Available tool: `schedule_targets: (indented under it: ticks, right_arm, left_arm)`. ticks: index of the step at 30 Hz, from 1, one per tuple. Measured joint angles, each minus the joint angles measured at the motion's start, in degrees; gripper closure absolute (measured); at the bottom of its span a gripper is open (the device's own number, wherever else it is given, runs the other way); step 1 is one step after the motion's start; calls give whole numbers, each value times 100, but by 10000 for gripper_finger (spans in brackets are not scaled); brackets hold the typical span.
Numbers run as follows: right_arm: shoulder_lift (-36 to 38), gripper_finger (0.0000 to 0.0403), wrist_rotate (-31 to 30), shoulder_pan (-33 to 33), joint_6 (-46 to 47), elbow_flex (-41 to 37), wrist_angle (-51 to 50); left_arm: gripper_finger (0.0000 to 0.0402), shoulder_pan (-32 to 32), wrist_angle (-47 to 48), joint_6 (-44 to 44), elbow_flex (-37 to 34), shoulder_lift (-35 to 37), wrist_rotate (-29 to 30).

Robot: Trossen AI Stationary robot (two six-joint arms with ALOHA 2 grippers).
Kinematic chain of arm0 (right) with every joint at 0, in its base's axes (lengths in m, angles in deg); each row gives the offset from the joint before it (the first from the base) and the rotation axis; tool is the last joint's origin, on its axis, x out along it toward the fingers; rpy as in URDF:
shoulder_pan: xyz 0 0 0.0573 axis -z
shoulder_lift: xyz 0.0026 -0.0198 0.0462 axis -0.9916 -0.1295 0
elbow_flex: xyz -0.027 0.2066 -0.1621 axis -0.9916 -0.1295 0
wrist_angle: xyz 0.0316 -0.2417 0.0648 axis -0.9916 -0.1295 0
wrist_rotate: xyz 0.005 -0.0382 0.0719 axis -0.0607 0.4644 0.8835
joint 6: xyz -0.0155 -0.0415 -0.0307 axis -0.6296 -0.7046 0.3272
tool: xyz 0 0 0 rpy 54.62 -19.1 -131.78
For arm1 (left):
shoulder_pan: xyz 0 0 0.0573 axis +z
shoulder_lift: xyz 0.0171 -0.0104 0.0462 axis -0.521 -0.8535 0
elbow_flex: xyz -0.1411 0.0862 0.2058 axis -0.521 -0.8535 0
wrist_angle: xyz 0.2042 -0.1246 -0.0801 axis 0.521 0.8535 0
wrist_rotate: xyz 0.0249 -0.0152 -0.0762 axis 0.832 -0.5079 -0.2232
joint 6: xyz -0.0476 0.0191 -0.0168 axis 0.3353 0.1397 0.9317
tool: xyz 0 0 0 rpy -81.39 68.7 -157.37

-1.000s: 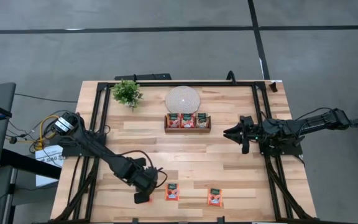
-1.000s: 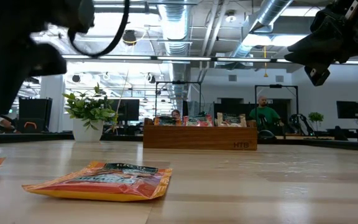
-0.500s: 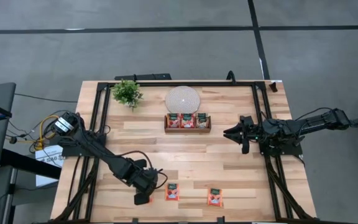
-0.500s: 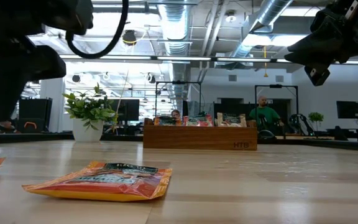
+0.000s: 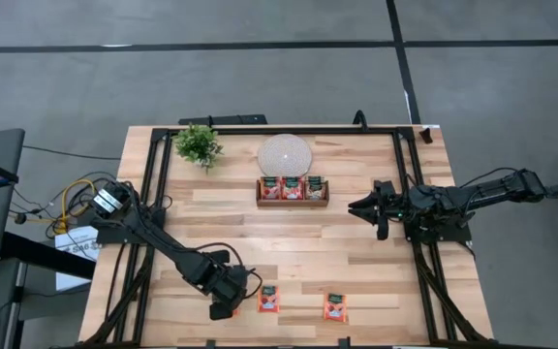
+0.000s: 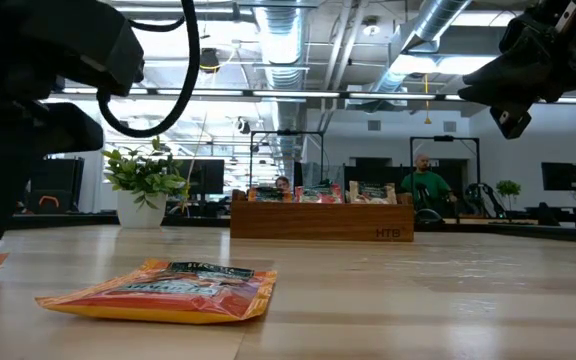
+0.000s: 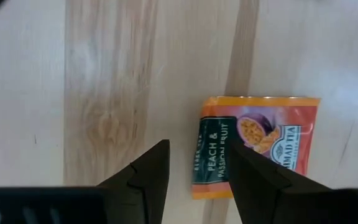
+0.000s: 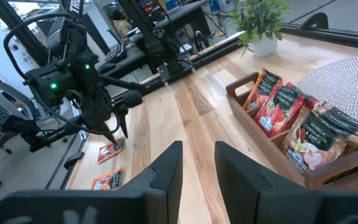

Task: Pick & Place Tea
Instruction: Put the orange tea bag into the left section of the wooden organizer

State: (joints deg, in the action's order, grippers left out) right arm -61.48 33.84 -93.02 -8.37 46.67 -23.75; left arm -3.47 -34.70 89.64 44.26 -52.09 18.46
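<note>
Wooden and brown, the three-part tray [image 5: 293,190] sits mid-table, just in front of the round white disc [image 5: 285,153], and each of its compartments holds upright tea sachets [image 8: 281,106]. Toward the near edge from the tray, three more sachets lie flat on the table [image 5: 356,242]: a red-orange peach sachet [image 5: 268,300] roughly in line with the tray's left end, another sachet [image 5: 335,307] in line with its right end, and a third sachet [image 5: 222,311] further left, mostly hidden under the left arm. The left gripper [image 5: 250,285] hangs low over the left part of the third sachet; its fingers [image 7: 151,171] are spread, with nothing between them, one fingertip overlapping the sachet's edge in the wrist view. The right gripper [image 5: 356,206] waits well to the right of the tray, raised off the table, its fingers [image 8: 166,168] parted a little and empty. A potted plant [image 5: 198,144] stands left of the disc.
</note>
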Motion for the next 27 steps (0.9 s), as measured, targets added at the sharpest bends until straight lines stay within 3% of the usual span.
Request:
schedule_targets:
  ticks: [16, 27]
  right_arm:
    - [0, 317, 4, -1, 0, 0, -96]
    - [0, 317, 4, 0, 0, 0, -100]
  left_arm:
    - [263, 0, -63, -35, 9, -268, -189]
    - [386, 12, -53, 0, 4, -289, -222]
